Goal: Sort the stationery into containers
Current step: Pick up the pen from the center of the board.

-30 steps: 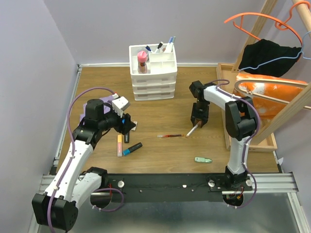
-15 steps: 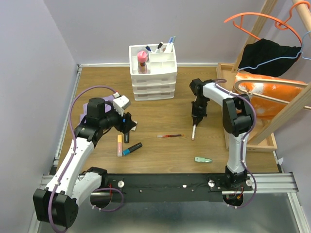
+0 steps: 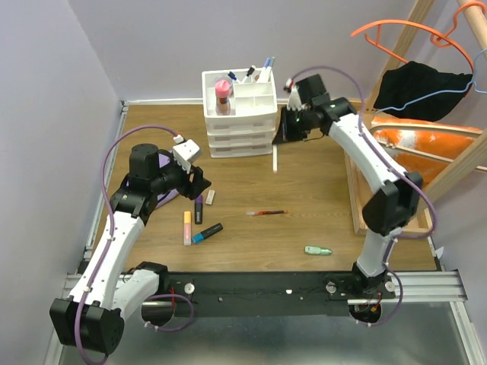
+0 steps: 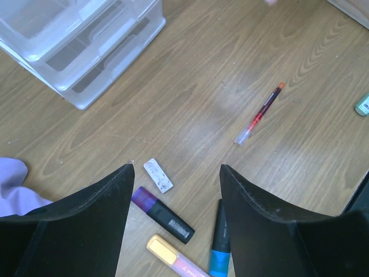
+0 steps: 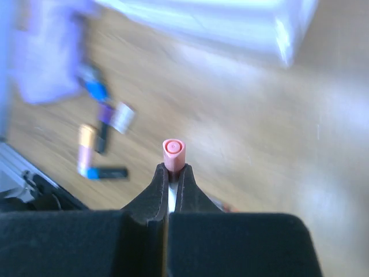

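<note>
The white drawer organiser [image 3: 238, 114] stands at the back of the table with several pens [image 3: 251, 74] upright in its top compartments. My right gripper [image 3: 278, 142] hovers just right of it, shut on a white pen [image 3: 275, 161] that hangs down; its pink end cap [image 5: 173, 153] pokes out above the fingertips. My left gripper [image 4: 177, 170] is open above a purple-black marker [image 4: 164, 214], an orange highlighter [image 4: 173, 259] and a blue marker [image 4: 219, 242]. A thin red pen [image 3: 266, 213] lies mid-table and a small green piece [image 3: 318, 250] near the front edge, right of the middle.
A small white block [image 4: 158, 175] lies by the markers. Purple cloth [image 4: 11, 184] sits under the left arm. A wooden frame [image 3: 354, 194] with an orange bag [image 3: 426, 148], black cloth [image 3: 422, 84] and hangers [image 3: 403, 34] fills the right side.
The right gripper shut on the white pen, lifted it off the table and carried it back and left, up beside the organiser. The left gripper stayed open and barely shifted.
</note>
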{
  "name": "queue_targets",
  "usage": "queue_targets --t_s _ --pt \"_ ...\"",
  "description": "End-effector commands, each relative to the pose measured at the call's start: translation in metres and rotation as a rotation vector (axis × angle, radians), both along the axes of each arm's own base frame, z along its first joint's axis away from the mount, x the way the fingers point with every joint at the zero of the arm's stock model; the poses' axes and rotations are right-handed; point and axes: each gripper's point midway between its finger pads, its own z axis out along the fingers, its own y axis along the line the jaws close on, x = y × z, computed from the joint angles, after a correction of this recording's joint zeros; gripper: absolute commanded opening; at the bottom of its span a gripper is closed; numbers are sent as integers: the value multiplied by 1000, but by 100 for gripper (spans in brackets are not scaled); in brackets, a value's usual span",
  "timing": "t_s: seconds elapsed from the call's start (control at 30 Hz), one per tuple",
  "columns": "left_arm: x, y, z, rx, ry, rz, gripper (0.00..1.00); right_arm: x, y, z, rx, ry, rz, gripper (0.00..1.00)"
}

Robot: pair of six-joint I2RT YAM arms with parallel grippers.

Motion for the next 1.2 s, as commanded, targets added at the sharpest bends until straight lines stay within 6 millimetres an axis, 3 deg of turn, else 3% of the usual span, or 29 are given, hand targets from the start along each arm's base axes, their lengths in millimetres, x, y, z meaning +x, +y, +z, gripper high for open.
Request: queue_targets --t_s 0.0,0.17,0.23,0.3,0.33,0.4,0.47,0.53,0.57,0.67,0.7,1.0,1.17 --pt "6 0 7 15 -20 -15 71 17 29 131 209 -498 197 1" --pt "13 -2 10 8 -9 -14 73 67 31 199 174 -946 188 1" --pt "14 -3 10 4 -3 -16 73 87 29 208 131 -1069 169 1" --pt "15 -3 11 0 -1 -15 73 107 26 232 125 -1209 107 1" --pt "15 -3 10 0 3 -14 73 119 28 226 109 -1226 91 1" --pt "15 -3 8 2 9 -12 73 133 24 244 111 -1315 26 1" --pt "15 -3 7 -1 15 -14 73 152 25 236 95 -1334 -13 1" --pt "15 -4 6 -7 16 -12 73 160 26 242 91 -1365 -28 1" --pt "14 -4 3 -8 23 -10 73 169 28 233 79 -1364 -37 1" --pt "14 -5 0 -17 31 -7 73 178 30 234 69 -1391 -44 1" --pt "14 -5 -1 -18 30 -6 73 184 32 225 62 -1382 -44 1" --pt "22 -7 -6 -34 52 3 73 204 39 205 55 -1365 -52 1" --pt "26 -8 -6 -40 56 5 73 213 42 172 23 -1278 -40 1"
